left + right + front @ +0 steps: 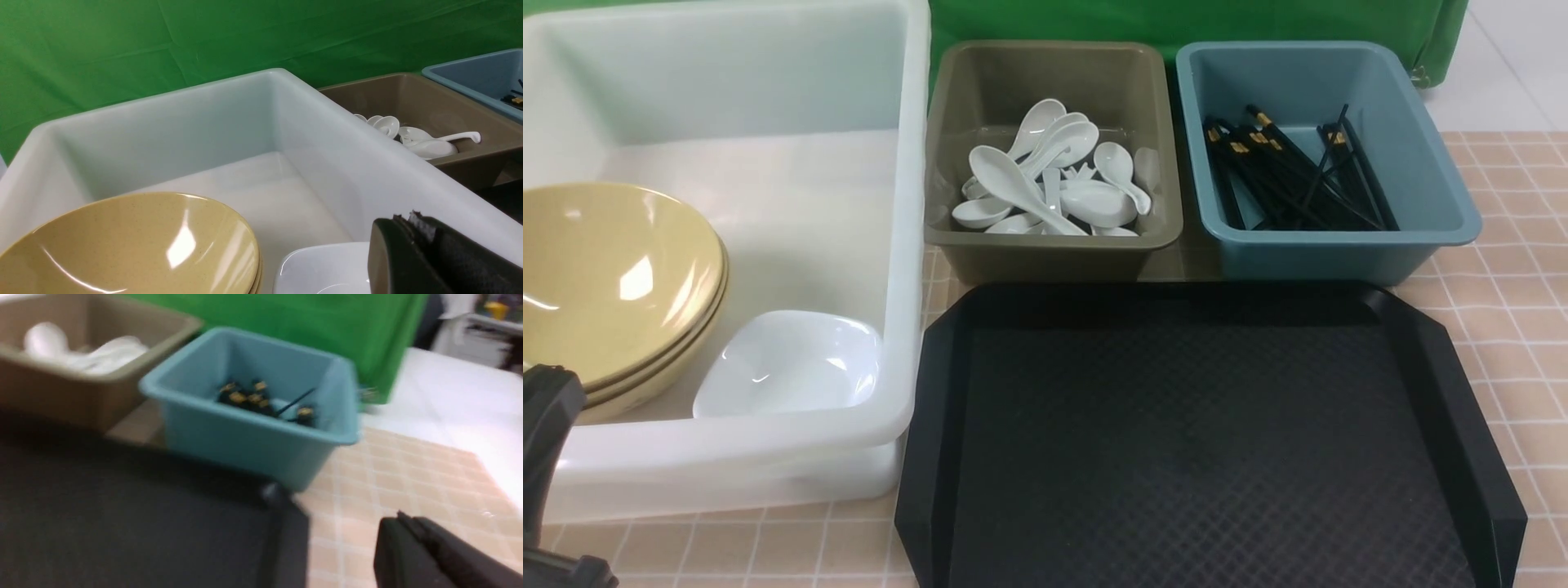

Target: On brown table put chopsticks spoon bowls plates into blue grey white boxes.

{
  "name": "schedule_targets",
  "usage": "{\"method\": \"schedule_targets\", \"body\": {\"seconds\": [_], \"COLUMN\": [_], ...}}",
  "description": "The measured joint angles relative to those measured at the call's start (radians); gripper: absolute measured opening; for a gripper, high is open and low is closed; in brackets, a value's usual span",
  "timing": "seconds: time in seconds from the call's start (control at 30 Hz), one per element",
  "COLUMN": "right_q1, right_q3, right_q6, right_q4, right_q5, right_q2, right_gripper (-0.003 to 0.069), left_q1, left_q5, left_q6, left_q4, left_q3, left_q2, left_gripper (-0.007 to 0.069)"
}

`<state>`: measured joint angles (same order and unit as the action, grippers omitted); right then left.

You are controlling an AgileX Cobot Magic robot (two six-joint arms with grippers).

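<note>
Stacked tan bowls (pixel 605 278) and a white plate (pixel 792 363) lie in the large white tub (pixel 907 245). Several white spoons (pixel 1054 184) fill the olive-grey bin (pixel 1054 249). Black chopsticks (pixel 1290 171) lie in the blue bin (pixel 1339 249). My left gripper (pixel 408 218) is shut and empty, above the tub's near corner, left of the plate (pixel 322 265) and beside the bowls (pixel 130 245). My right gripper (pixel 402 518) is shut and empty, above the tiled brown table (pixel 408 477), to the right of the blue bin (pixel 253 449).
An empty black octagonal tray (pixel 1192 441) lies in front of the two small bins. A green cloth (pixel 1176 20) hangs behind them. Part of my left arm (pixel 547 425) shows at the front view's bottom left. The right wrist view is blurred.
</note>
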<state>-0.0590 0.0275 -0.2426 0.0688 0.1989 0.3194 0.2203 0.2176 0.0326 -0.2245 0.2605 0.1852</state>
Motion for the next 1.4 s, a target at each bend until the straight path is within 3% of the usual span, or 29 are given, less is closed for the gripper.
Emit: {"method": "schedule_targets", "body": {"seconds": [0.2, 0.5, 0.87, 1.4], "right_q1": [0.033, 0.065, 0.055, 0.055], "right_q3": [0.001, 0.001, 0.001, -0.003], "right_q6": [-0.129, -0.151, 0.128, 0.243], "right_q4": [0.086, 0.102, -0.003, -0.007], "right_q5": [0.006, -0.199, -0.506, -0.534], "right_q2": [-0.103, -0.328, -0.331, -0.331], "right_gripper": [0.0039, 0.0045, 0.0048, 0.0048], "left_q1": [0.0, 0.0, 0.0, 0.0], "left_q5": [0.001, 0.001, 0.001, 0.001], "left_q6": [0.0, 0.0, 0.0, 0.0], "left_q4": [0.0, 0.0, 0.0, 0.0], "left_q3": [0.0, 0.0, 0.0, 0.0], "left_q2": [0.0, 0.0, 0.0, 0.0], "left_gripper": [-0.0007, -0.0007, -0.0007, -0.0007]}}
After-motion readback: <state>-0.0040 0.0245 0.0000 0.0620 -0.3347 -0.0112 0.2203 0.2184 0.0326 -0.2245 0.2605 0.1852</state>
